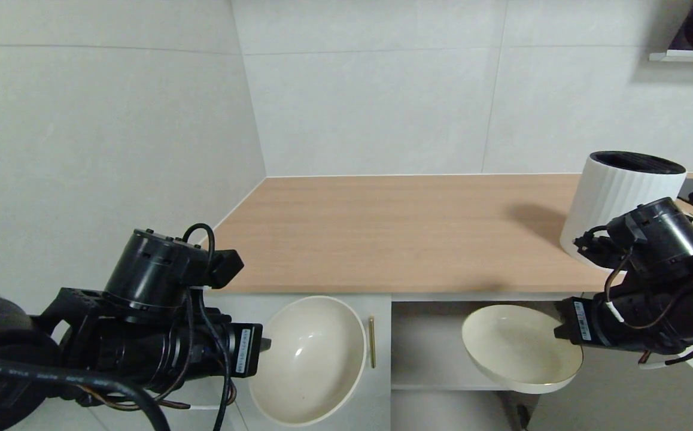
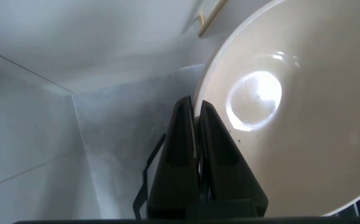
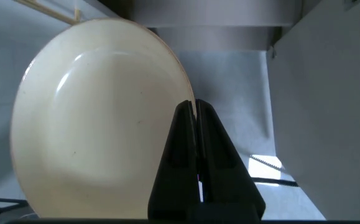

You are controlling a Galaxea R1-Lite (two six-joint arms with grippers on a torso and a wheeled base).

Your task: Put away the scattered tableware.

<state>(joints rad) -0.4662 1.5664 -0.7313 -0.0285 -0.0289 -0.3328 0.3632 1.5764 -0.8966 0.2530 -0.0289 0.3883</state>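
Left hand [image 1: 266,344] pinches the bowl [image 1: 313,359], right hand [image 1: 558,330] the plate [image 1: 517,347], both below the surface [image 1: 394,233]. Carrying step; next, probably, into the open cabinet [image 1: 427,344].

My left gripper [image 1: 266,344] has the bowl [image 1: 307,359] before the cabinet door [image 1: 376,395], left of the plate [image 1: 517,347] in my right gripper [image 1: 559,329] before the open shelf [image 1: 427,347], both below the counter [image 1: 394,233] bearing a canister [image 1: 619,197] at right.

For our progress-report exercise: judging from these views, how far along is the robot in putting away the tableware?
Done: nothing is stored yet, though both dishes are off the countertop. In hand: the left gripper is shut on the bowl, the right gripper on the plate. Left: setting both down, perhaps on the open shelf behind the plate.
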